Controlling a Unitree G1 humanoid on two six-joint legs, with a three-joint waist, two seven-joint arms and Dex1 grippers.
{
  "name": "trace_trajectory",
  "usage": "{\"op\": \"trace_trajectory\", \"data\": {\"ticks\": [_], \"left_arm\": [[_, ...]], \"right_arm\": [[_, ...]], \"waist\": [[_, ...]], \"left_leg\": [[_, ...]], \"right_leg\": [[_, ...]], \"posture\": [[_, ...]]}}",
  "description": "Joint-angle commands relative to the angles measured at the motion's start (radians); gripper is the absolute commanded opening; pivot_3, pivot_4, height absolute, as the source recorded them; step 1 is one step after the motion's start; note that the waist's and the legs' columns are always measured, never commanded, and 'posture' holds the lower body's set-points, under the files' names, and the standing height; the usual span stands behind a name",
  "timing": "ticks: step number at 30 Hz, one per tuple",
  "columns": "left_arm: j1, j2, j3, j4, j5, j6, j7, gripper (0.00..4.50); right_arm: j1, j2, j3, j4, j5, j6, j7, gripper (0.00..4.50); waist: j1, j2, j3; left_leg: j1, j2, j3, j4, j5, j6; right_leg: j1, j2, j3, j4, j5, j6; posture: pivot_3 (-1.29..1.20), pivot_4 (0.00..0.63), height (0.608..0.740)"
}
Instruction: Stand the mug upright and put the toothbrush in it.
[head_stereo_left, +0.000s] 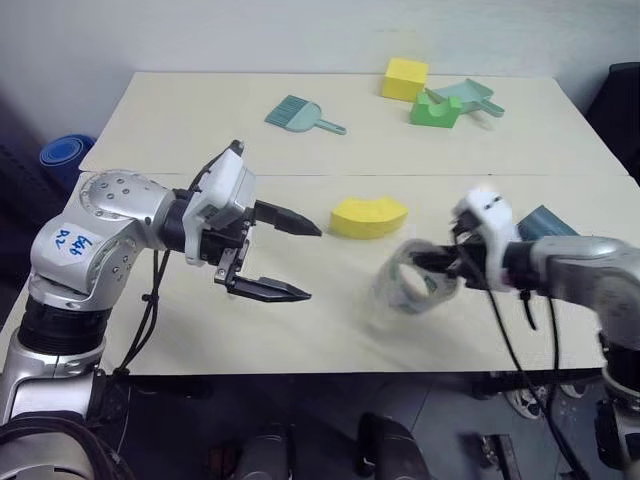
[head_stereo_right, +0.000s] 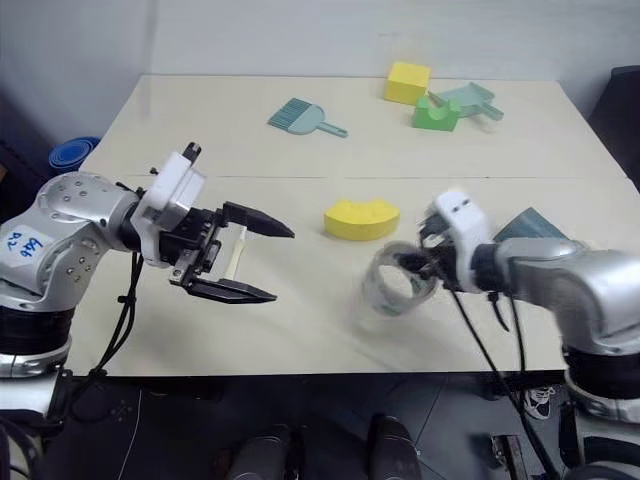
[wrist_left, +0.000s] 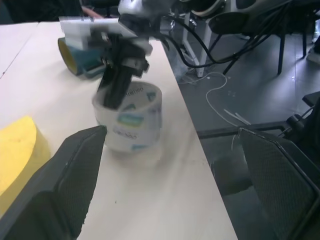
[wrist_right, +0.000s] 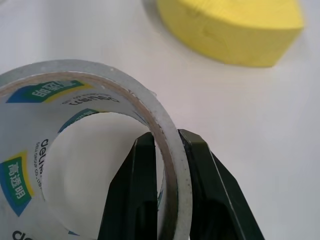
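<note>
The dark teal mug (head_stereo_left: 546, 221) lies on its side near the table's right edge, just behind my right forearm; its yellowish inside shows in the left wrist view, mug (wrist_left: 86, 64). The cream-white toothbrush (head_stereo_right: 237, 254) lies flat on the table under my left gripper (head_stereo_left: 313, 263), which hovers open and empty, pointing right. My right gripper (wrist_right: 166, 137) is shut on the wall of a clear tape roll (head_stereo_left: 408, 285), one finger inside the ring and one outside, holding it just above the table in front of the mug.
A yellow half-round block (head_stereo_left: 368, 216) sits mid-table between the grippers. At the back are a teal hand brush (head_stereo_left: 298, 115), a yellow cube (head_stereo_left: 404, 78), a green block (head_stereo_left: 434, 110) and a light-teal dustpan (head_stereo_left: 468, 96). The table's front edge is close below both grippers.
</note>
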Motion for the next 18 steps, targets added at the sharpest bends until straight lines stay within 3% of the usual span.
{"op": "trace_trajectory", "data": {"ticks": [1,5,8,12,18], "left_arm": [[-0.01,-0.035,-0.002,-0.013,-0.03,0.009,0.008,4.5],[-0.015,-0.064,-0.028,0.045,0.018,-0.042,-0.004,4.5],[-0.027,-0.088,-0.031,0.066,0.016,-0.051,-0.008,4.5],[-0.037,-0.119,-0.035,0.068,0.016,-0.057,-0.004,4.5],[-0.053,-0.135,-0.029,0.048,0.012,-0.037,0.026,4.5]], "right_arm": [[0.012,-0.167,-0.322,0.01,0.099,0.11,0.06,0.31],[0.359,-0.39,-0.602,0.138,-0.061,0.037,0.18,0.31],[0.553,-0.422,-0.707,0.279,-0.173,-0.081,0.217,0.31],[0.605,-0.404,-0.677,0.472,-0.293,-0.263,0.154,0.31],[0.431,-0.34,-0.465,0.756,-0.406,-0.505,0.018,0.31]], "waist": [[0.008,0.0,0.0],[0.014,-0.001,0.0],[0.008,-0.001,0.0],[-0.006,-0.001,-0.001],[-0.03,0.0,-0.001]], "left_leg": [[-0.001,0.0,-0.001,0.001,0.0,0.0],[0.001,0.0,-0.001,-0.002,0.0,0.001],[0.002,0.0,0.001,-0.001,0.0,0.001],[0.003,-0.001,0.006,0.0,0.001,0.003],[0.005,0.0,0.007,-0.002,0.001,0.002]], "right_leg": [[0.0,0.0,0.0,0.0,0.0,0.0],[0.001,0.0,0.0,-0.002,0.0,0.0],[0.002,0.0,0.002,-0.003,0.0,0.0],[0.004,0.0,0.006,-0.007,0.0,0.0],[0.003,0.001,0.007,-0.005,0.0,0.0]], "posture": [[0.0,0.15,0.74],[0.0,0.15,0.74],[0.0,0.15,0.74],[0.0,0.15,0.74],[0.0,0.15,0.74]]}}
